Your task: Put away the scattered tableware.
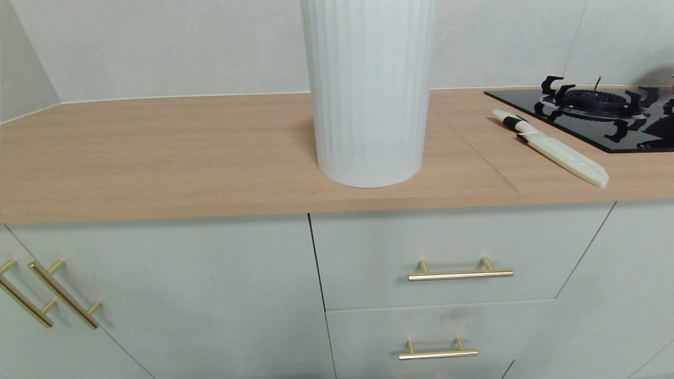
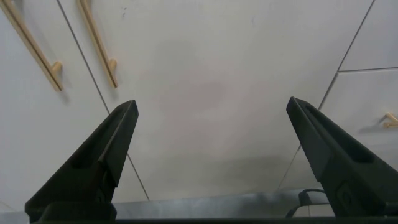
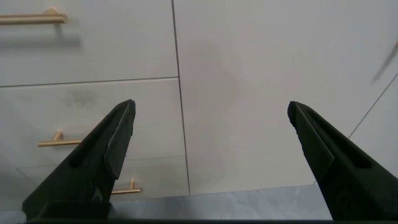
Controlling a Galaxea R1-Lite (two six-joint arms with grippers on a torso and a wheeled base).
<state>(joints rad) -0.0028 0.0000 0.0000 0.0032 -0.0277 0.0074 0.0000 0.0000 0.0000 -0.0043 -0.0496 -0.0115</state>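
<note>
Left pincer (image 2: 211,106): open. Both dark fingers (image 2: 99,155) stand wide apart with nothing between them. The arm is held low, wrist aimed at the pale cabinet front. Two brass door handles (image 2: 99,43) show beyond one finger, and the end of a drawer handle (image 2: 390,119) shows past the other.

Right pincer (image 3: 210,107): open likewise, fingers (image 3: 93,162) spread wide and empty. This arm is also low and faces the cabinetry. The stacked drawer fronts lie beyond one finger, with an upper brass handle (image 3: 31,18) and a lower one (image 3: 59,140). A plain door panel lies beyond the other.

Task item: a knife (image 1: 550,147), with a pale blade and a pale handle with a black band, lies flat on the wooden countertop (image 1: 158,152). It is toward my right side, just beside the left edge of the black hob (image 1: 605,113). Its blade tip points toward the counter's front edge. It is well apart from both pincers.

A tall white ribbed container (image 1: 368,95) stands upright near the middle of the countertop, close to its front edge and apart from the knife.

Below the counter, two drawers carry brass bar pulls (image 1: 459,272), one above the other.
</note>
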